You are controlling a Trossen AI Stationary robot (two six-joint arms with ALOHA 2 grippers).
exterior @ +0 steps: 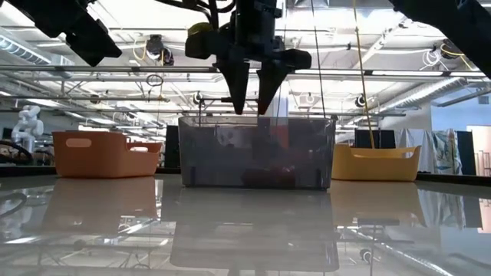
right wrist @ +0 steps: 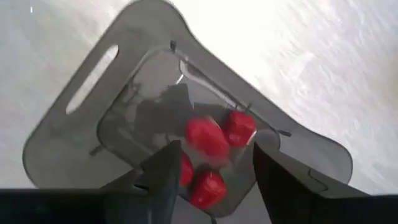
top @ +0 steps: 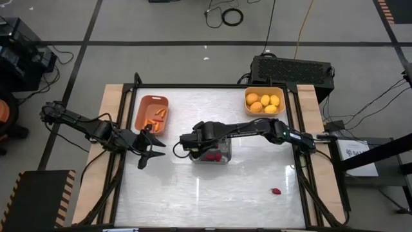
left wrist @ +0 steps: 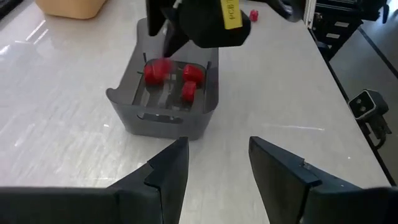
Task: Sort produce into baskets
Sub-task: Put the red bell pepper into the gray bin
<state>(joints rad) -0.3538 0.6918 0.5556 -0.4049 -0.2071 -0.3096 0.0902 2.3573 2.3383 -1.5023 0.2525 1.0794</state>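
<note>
The grey translucent basket stands mid-table with several red berries in it; one berry shows blurred. My right gripper hangs open just above that basket, pointing down, with nothing between its fingers. My left gripper waits open to the basket's left, above the table. The orange-brown basket holds carrot sticks. The yellow basket holds yellow-orange fruits. One red berry lies on the table near the right front.
A black box stands behind the yellow basket, off the table's far right corner. The table's wooden side rails run along left and right. Bare tabletop lies in front of the grey basket.
</note>
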